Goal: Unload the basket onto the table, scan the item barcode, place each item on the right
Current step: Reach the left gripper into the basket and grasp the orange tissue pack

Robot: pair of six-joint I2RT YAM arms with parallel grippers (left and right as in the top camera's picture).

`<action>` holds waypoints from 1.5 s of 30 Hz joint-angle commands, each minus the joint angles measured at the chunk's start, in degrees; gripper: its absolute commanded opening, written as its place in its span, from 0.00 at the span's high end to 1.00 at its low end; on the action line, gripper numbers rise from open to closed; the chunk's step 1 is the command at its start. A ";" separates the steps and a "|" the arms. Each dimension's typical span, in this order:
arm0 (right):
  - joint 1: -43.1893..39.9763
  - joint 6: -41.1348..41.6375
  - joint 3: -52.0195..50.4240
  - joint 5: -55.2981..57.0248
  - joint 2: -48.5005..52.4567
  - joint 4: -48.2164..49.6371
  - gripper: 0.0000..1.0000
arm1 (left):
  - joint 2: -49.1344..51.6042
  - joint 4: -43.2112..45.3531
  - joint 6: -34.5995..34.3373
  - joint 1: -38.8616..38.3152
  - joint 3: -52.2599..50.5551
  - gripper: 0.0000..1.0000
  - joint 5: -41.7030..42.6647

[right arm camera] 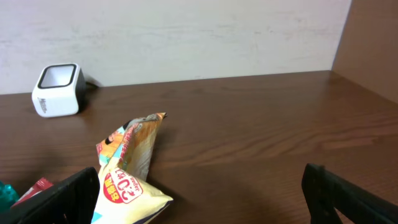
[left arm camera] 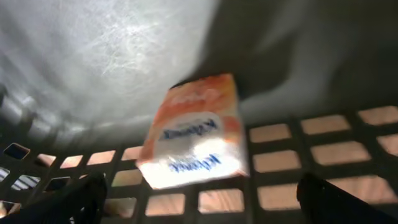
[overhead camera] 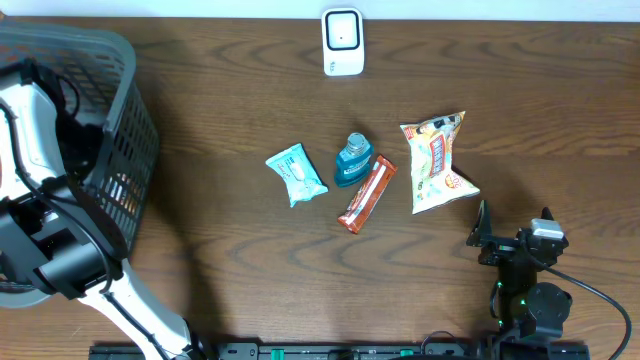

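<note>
An orange-and-white packet (left arm camera: pixel 196 134) lies inside the grey mesh basket (overhead camera: pixel 128 150).

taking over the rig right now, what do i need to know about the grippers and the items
Left gripper: open, inside the basket, facing an orange and white packet that lies loose there.
Right gripper: open, empty, well above the table beside the chip bag.
Scanner: at the far edge.
Done, apparently: one packet in the basket; whether it was scanned cannot be told.
Left: teal packet, blue bottle, red bar and chip bag, all mid-table.
</note>
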 commanded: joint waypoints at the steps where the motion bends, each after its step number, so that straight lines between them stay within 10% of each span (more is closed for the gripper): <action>1: -0.24 -0.02 -0.07 0.26 -0.37 -0.26 0.01 | 0.50 0.68 -0.17 -0.04 -3.30 0.02 -0.68; 16: -0.24 -0.02 -0.07 0.26 -0.37 -0.26 0.01 | 0.55 12.57 -6.58 -0.04 -17.35 0.00 4.68; 22: -0.24 -0.02 -0.07 0.26 -0.37 -0.26 0.01 | 0.42 12.48 -6.38 0.26 -17.22 0.38 4.26; 27: -0.24 -0.02 -0.07 0.26 -0.37 -0.26 0.01 | 0.09 11.98 -6.12 1.16 -15.78 0.50 4.26; 45: -0.24 -0.02 -0.07 0.26 -0.37 -0.26 0.01 | -15.93 5.57 -4.48 3.45 -2.23 0.51 4.37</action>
